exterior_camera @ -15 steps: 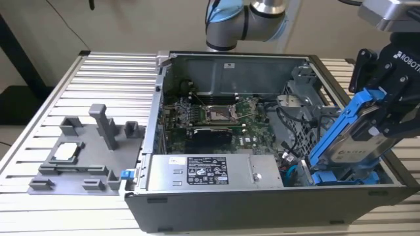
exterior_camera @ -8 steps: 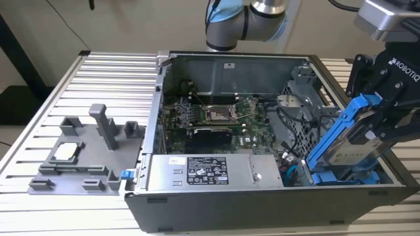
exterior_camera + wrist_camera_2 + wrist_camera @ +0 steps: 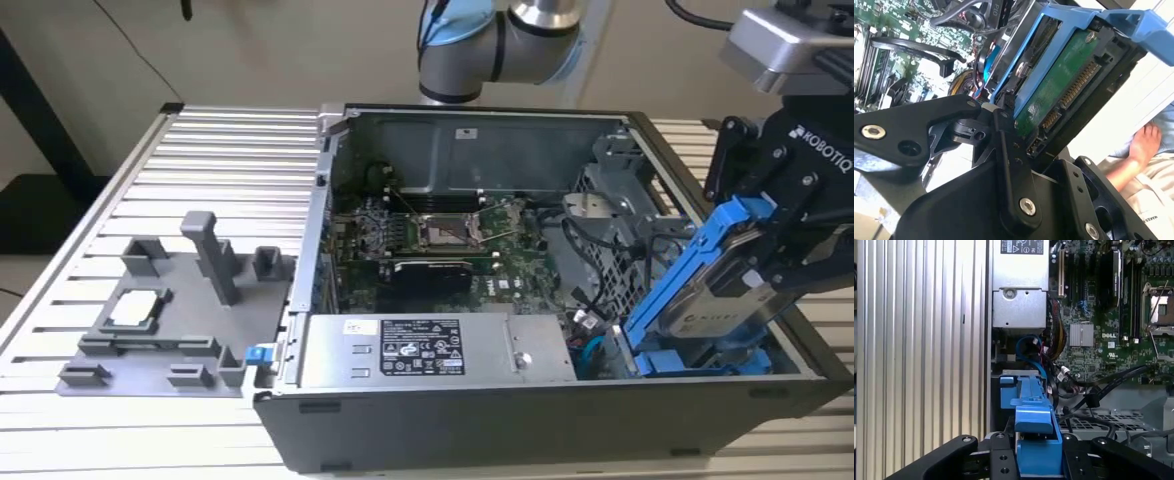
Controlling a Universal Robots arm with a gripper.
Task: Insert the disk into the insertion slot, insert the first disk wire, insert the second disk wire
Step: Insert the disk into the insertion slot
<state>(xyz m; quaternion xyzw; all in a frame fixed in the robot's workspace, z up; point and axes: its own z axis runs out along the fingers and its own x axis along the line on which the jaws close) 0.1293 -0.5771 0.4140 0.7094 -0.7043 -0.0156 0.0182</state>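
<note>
My gripper [image 3: 770, 262] is shut on the disk [image 3: 714, 300], a silver drive with a white label in a bright blue carrier. In the exterior view the disk hangs steeply tilted over the case's front corner on that view's right. Its lower end reaches the blue insertion slot [image 3: 701, 360] at the case floor. The second wrist view shows the disk's [image 3: 1064, 85] green board and connector end between my black fingers [image 3: 1009, 150]. In the first wrist view the blue carrier edge [image 3: 1033, 415] points at the dark bay. A loose blue cable [image 3: 1028, 346] loops beside the bay; I cannot tell which wire it is.
The open computer case [image 3: 534, 410] holds a grey labelled power-supply box [image 3: 420, 350] and a green motherboard [image 3: 447, 235]. A grey fixture [image 3: 174, 300] stands on the ribbed metal table [image 3: 200, 160]. Black cables [image 3: 1104, 385] cross the case floor. A person's hand [image 3: 1146, 142] rests outside the case.
</note>
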